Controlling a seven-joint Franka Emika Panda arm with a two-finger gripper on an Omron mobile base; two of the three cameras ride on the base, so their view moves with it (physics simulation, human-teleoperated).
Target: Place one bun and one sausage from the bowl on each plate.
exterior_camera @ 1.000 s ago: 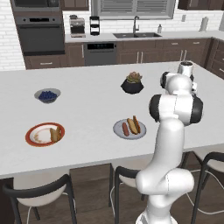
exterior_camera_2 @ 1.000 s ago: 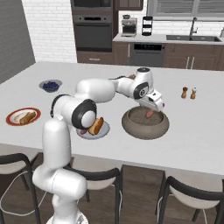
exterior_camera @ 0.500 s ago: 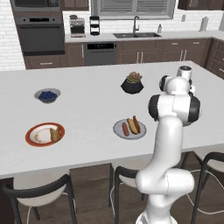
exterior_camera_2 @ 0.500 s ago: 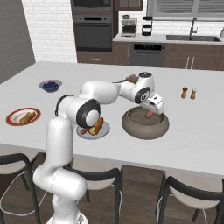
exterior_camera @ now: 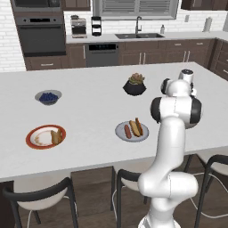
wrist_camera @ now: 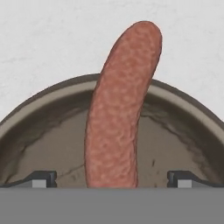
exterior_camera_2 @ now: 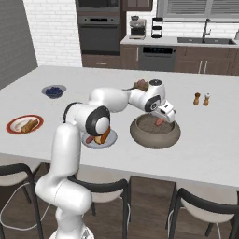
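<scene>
In the hand view a reddish sausage (wrist_camera: 118,118) leans up against the far wall of the brown-grey bowl (wrist_camera: 43,94). My gripper (wrist_camera: 112,179) is open, its two fingertips (wrist_camera: 43,178) standing wide on either side of the sausage's lower end without touching it. From the right base view the gripper (exterior_camera_2: 164,116) hangs just inside the bowl (exterior_camera_2: 140,137) over the sausage (exterior_camera_2: 160,122). The grey plate (exterior_camera: 120,134) carries a sausage (exterior_camera: 128,131) and a bun (exterior_camera: 136,127). On the orange-rimmed plate (exterior_camera: 33,142) lies one bun (exterior_camera: 56,136).
A black plant pot (exterior_camera: 134,85) stands behind the grey plate, and a small bowl of blue berries (exterior_camera: 48,97) sits at the far left. Two shakers (exterior_camera_2: 201,99) stand right of the bowl. Stools line the counter's near edge.
The gripper has sunk a little lower into the bowl toward the sausage, jaws still wide. Plates and food have not moved.
</scene>
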